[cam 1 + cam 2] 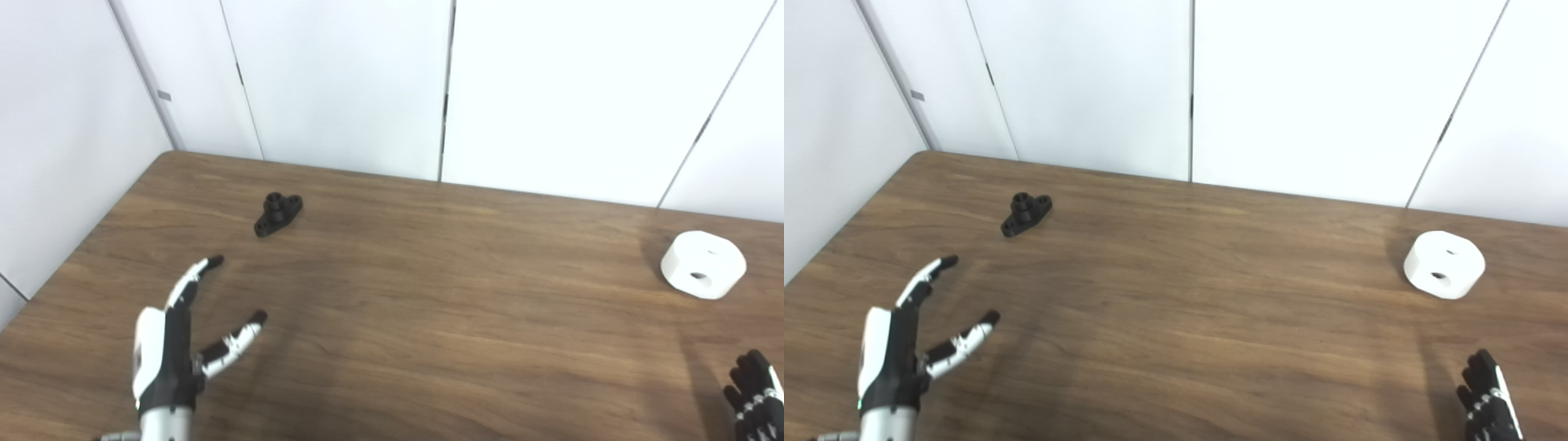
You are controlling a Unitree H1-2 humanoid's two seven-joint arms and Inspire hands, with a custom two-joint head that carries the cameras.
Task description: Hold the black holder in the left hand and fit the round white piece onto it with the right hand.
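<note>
Table: dark brown wood-grain top (429, 318), filling the lower part of both views, its far left corner rounded.
Back wall: plain white panels (343, 79), split by thin dark vertical seams, meeting the table's far edge.
Left wall: white panel (55, 135), joining the back wall at a pale grey corner strip (147, 79) with 1 small grey tab.
Light: even and soft, with faint shadows on the wood.

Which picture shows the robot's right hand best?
The right eye view: more of the black right hand shows at the bottom edge, its fingers apart above the brown wooden table. The left eye view crops it at the corner.
</note>
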